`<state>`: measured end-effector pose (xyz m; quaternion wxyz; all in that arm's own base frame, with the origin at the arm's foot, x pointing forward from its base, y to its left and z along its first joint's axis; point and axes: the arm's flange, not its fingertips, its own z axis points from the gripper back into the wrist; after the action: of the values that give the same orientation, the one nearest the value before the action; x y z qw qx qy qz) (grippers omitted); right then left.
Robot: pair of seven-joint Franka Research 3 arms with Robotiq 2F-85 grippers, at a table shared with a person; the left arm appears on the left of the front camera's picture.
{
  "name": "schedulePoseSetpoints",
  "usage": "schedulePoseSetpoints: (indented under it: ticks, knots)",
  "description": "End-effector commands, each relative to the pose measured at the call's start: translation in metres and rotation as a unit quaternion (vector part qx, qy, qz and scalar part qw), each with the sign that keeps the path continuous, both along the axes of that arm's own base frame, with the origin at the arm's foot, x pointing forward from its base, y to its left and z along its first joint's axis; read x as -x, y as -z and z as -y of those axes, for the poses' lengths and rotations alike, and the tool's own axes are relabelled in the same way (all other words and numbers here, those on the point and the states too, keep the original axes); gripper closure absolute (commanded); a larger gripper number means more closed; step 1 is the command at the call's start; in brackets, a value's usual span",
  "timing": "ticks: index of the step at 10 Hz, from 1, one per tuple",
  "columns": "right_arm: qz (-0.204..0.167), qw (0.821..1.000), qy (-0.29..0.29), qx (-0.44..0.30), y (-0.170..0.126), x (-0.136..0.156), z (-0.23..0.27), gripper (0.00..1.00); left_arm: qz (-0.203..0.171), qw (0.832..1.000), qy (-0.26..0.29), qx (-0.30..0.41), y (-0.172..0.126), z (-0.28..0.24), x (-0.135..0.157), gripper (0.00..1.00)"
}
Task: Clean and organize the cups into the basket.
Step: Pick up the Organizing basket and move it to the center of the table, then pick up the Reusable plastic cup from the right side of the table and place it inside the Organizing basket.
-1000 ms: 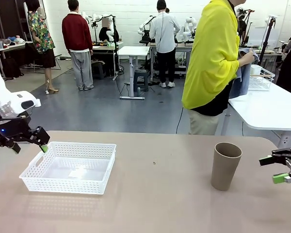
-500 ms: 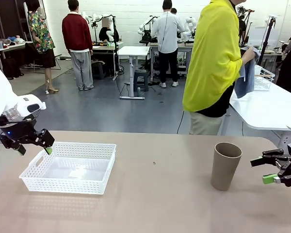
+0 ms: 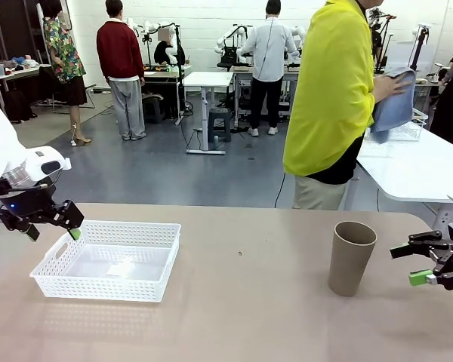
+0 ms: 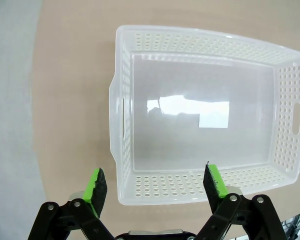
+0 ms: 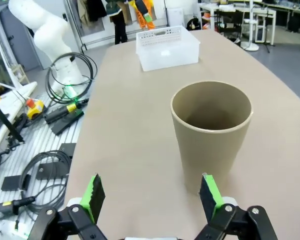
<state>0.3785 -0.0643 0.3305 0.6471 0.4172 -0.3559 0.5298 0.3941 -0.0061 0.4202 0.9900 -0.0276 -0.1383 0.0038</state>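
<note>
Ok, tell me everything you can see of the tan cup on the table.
The tan cup is a tall, tapered, handleless tumbler, matte brown, plastic-like. It stands upright, mouth up, seemingly empty, on the table toward the robot's right side, far from the basket. Only the tabletop touches it; the right gripper hangs beside it, jaws open, not yet around it.
</note>
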Motion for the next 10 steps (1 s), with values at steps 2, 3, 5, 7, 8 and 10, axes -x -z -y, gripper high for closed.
schedulePoseSetpoints:
  ticks: [2,3,5,7,8,10]
  knots:
    - [0.086,0.996,0.006,0.017,0.006,-0.008,-0.011,0.0,-0.038,0.999,0.023,-0.025,0.0,-0.014,-0.014,0.0]
    - [0.109,0.994,0.011,0.008,0.01,-0.015,-0.009,0.0,-0.042,0.998,0.024,-0.028,0.004,-0.014,-0.016,0.0]
    - [0.132,0.991,0.024,0.001,0.021,-0.026,-0.012,0.0,-0.045,0.998,0.036,-0.032,0.014,-0.011,-0.021,0.0]
    - [0.109,0.994,0.027,0.013,0.033,-0.034,-0.019,0.0,-0.049,0.998,0.031,-0.033,0.023,-0.016,-0.025,0.0]
    - [0.089,0.996,0.024,0.018,0.041,-0.039,-0.023,0.0,-0.049,0.998,0.026,-0.028,0.025,-0.02,-0.028,0.0]
    - [0.072,0.997,0.03,0.023,0.055,-0.049,-0.026,0.0,-0.043,0.998,0.026,-0.028,0.029,-0.028,-0.029,0.0]
